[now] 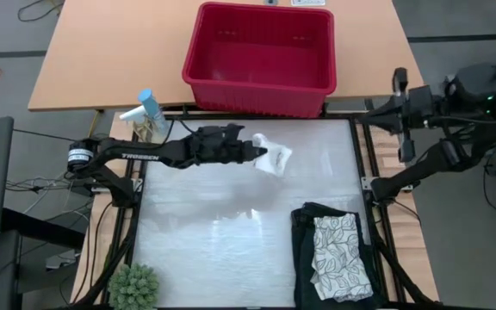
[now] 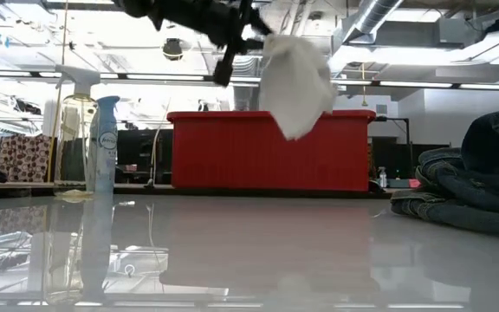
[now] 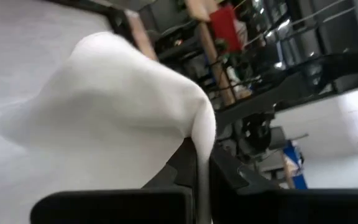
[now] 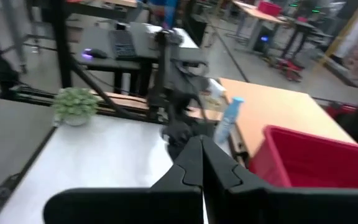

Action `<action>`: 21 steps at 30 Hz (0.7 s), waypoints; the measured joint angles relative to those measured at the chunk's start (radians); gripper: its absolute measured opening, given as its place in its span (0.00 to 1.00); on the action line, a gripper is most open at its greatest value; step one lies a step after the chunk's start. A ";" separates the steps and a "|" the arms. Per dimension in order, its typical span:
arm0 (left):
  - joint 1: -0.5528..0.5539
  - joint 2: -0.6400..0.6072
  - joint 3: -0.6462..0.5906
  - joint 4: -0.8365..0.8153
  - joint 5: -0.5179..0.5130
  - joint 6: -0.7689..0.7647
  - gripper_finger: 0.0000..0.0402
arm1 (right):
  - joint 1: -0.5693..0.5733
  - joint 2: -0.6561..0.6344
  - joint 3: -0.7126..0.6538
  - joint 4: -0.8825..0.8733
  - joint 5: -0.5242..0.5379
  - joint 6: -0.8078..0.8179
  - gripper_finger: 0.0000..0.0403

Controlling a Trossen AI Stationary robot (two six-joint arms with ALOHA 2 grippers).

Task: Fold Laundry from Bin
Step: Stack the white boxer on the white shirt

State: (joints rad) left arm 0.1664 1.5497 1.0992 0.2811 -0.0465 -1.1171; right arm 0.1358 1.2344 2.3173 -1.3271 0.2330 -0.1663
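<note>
A small plain whitish cloth (image 1: pixel 275 158) hangs in the air above the white table's far middle, in front of the red bin (image 1: pixel 257 56). My left gripper (image 1: pixel 261 153) is shut on it and reaches in from the table's left. In the low view the cloth (image 2: pixel 294 82) droops from the gripper (image 2: pixel 254 39), well above the tabletop. A folded dark garment (image 1: pixel 304 254) lies at the near right with a white-grey leaf-patterned cloth (image 1: pixel 338 254) on top. My right gripper (image 4: pixel 202 155) is shut and holds nothing, drawn back beyond the table's right edge. My left gripper pinches a narrow bunched edge of the whitish cloth (image 3: pixel 202 155) between its two fingers. The fingers come nearly level from the table's left. The cloth billows out past the fingertips and hangs slack below them, lifted clear of the table.
A blue spray bottle (image 1: pixel 149 108) stands at the table's far left corner, and a small green plant (image 1: pixel 134 287) at the near left corner. The white tabletop (image 1: pixel 222 224) lies bare in the middle and on the left. The bin stands on a wooden table behind.
</note>
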 joint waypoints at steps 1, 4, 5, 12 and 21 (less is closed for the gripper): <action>-0.009 0.000 0.018 -0.003 -0.016 -0.003 0.00 | -0.007 -0.006 0.000 -0.007 0.009 0.000 0.05; -0.036 0.000 0.063 0.002 -0.060 -0.012 0.00 | -0.032 -0.024 0.000 -0.008 0.032 -0.002 0.05; -0.047 0.000 0.075 0.003 -0.077 -0.013 0.00 | -0.041 -0.030 0.000 -0.008 0.032 -0.003 0.05; -0.127 0.006 0.134 0.002 -0.235 -0.080 0.00 | -0.098 -0.067 0.001 -0.009 0.032 -0.018 0.05; -0.284 0.008 0.138 0.020 -0.629 -0.214 0.00 | -0.127 -0.084 0.000 -0.008 0.032 -0.045 0.05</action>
State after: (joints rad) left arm -0.1176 1.5578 1.2369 0.3016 -0.6757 -1.3314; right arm 0.0086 1.1507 2.3177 -1.3352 0.2649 -0.2117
